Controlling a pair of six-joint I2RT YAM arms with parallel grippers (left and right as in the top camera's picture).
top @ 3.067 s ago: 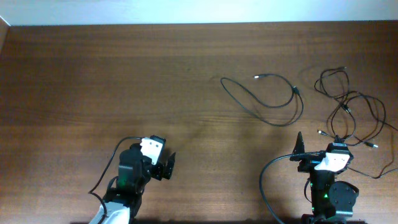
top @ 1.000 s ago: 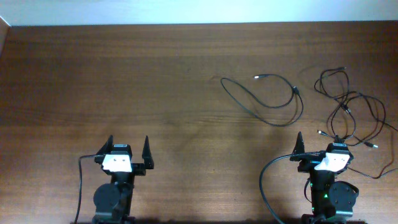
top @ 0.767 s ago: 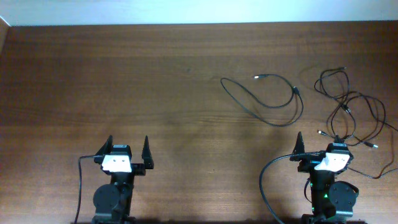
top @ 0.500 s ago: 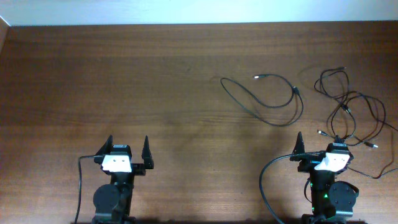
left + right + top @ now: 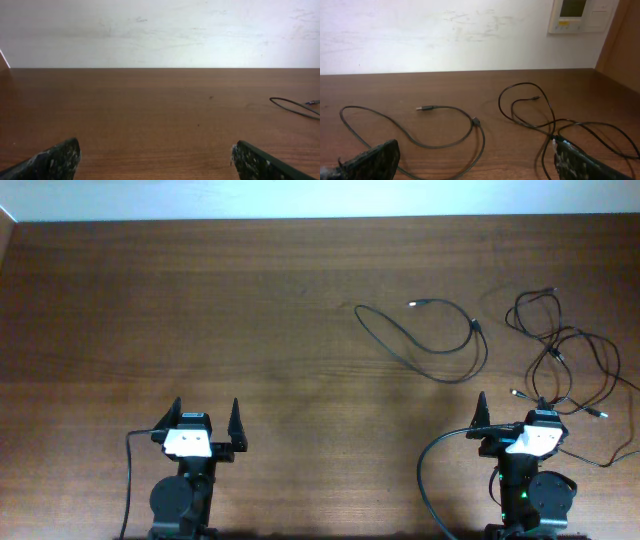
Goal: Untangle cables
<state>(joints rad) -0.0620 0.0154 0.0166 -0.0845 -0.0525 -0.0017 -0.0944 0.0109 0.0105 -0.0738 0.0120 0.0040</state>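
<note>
Cables lie in two groups on the right half of the table (image 5: 200,300). One cord (image 5: 477,327) rests alone in an open loop right of centre, its plug tip free and nothing crossing it. The others form a loose tangle (image 5: 553,352) near the right edge, several loops crossing each other, with two or three plug ends poking out on the near side.

Both arms sit at the near edge. The left gripper (image 5: 206,405) has its jaws wide apart and empty, well away from any cord. The right gripper (image 5: 511,408) is likewise spread and empty, just short of the tangle's nearest strands.

My assessment: one cord is already separated, and the tangle is the work in hand. No grasp is under way.

Next I would send the right arm forward and low to pinch a strand near a free plug end. The cord is thin and flat on the wood, so the fingers must nearly touch the surface. The left arm would need a long reach across to pin the rest.
</note>
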